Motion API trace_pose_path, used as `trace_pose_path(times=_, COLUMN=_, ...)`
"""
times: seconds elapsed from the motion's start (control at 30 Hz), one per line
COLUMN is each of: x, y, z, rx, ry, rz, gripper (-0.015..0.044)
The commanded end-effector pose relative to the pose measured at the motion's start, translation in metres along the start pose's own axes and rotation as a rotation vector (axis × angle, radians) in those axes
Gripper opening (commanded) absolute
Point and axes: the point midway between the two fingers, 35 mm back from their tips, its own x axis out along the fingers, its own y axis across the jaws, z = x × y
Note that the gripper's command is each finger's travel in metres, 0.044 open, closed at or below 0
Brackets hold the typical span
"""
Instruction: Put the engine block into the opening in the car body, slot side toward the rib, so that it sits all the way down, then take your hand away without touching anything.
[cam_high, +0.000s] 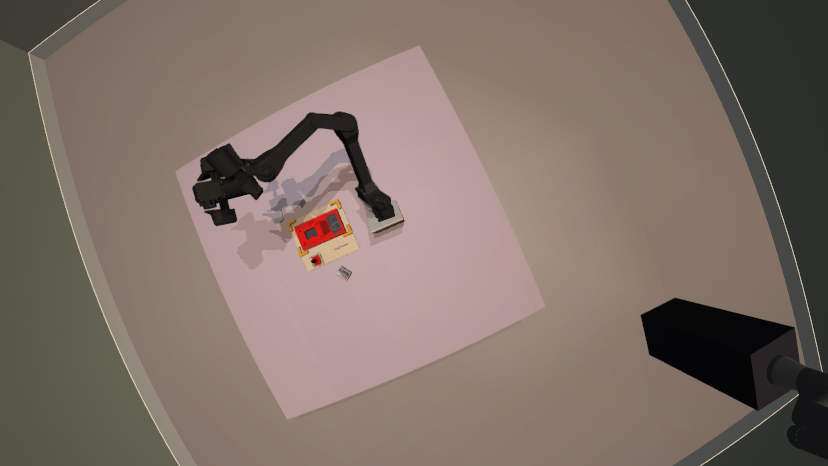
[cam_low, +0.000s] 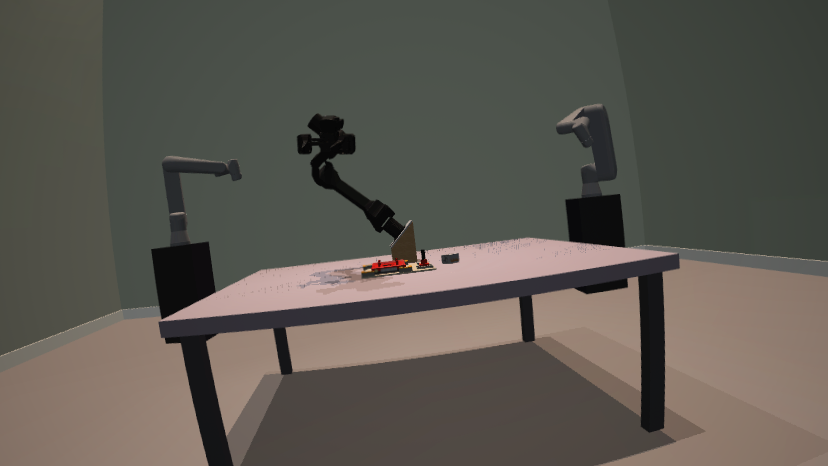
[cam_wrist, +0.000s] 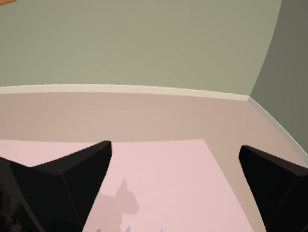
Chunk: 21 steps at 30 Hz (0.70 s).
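The jaws (cam_high: 214, 195) (cam_low: 326, 143) stand wide open, holding nothing, high above the tabletop (cam_high: 405, 324) (cam_low: 521, 277) (cam_wrist: 165, 170). The small grey engine block (cam_high: 344, 272) (cam_low: 450, 258) lies outside the red car body (cam_high: 319, 229) (cam_low: 389, 265), near its board (cam_high: 347, 250) (cam_low: 429, 268); its slot is too small to make out. The wrist view cuts off both fingers' bases.

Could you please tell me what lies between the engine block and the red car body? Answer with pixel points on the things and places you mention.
In the top view, the beige board's strip (cam_high: 330, 255) lies between the engine block (cam_high: 344, 273) (cam_low: 450, 258) and the red car body (cam_high: 311, 233) (cam_low: 383, 265).
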Motion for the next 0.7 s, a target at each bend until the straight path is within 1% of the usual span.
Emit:
trace_pose_path(times=0.0, x=0.005, y=0.035, z=-0.005, rx=-0.107, ry=0.023, rz=0.082, gripper=0.0440)
trace_pose_path(times=0.33, x=0.006, y=0.122, z=-0.028, rx=-0.365, ry=0.077, rz=0.295, gripper=0.0440)
trace_pose_path(times=0.67, x=-0.008, y=0.199, z=-0.064, rx=-0.627, ry=0.128, rz=0.505, gripper=0.0440)
